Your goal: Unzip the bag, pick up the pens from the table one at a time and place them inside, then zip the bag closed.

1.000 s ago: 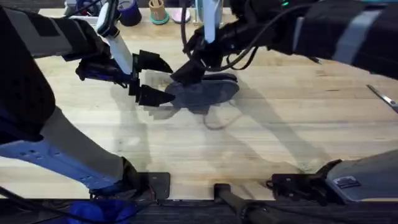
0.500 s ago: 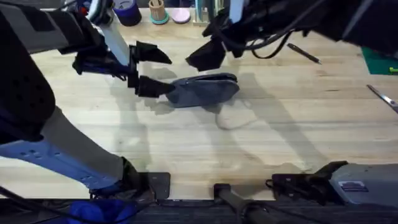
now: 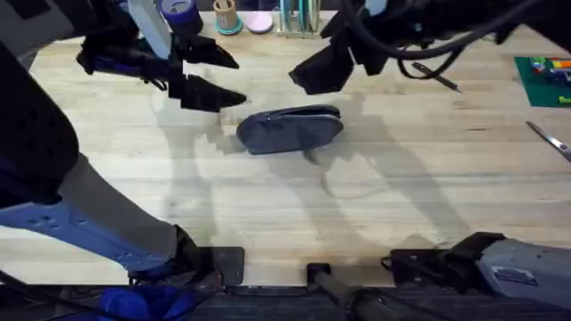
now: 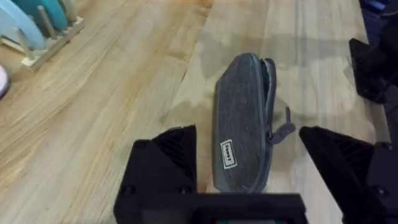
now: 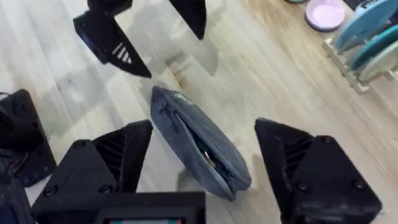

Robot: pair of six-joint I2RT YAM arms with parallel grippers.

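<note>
Overhead: bag (image 3: 290, 130) lies mid-counter (image 3: 401, 205), untouched. Left gripper (image 3: 207, 78) and right gripper (image 3: 328, 71) are raised just beyond it, both spread and empty. Fabric is judged soft, light, likely to slide (best pinned at one end, pull tab (image 4: 281, 132) taken).
</note>
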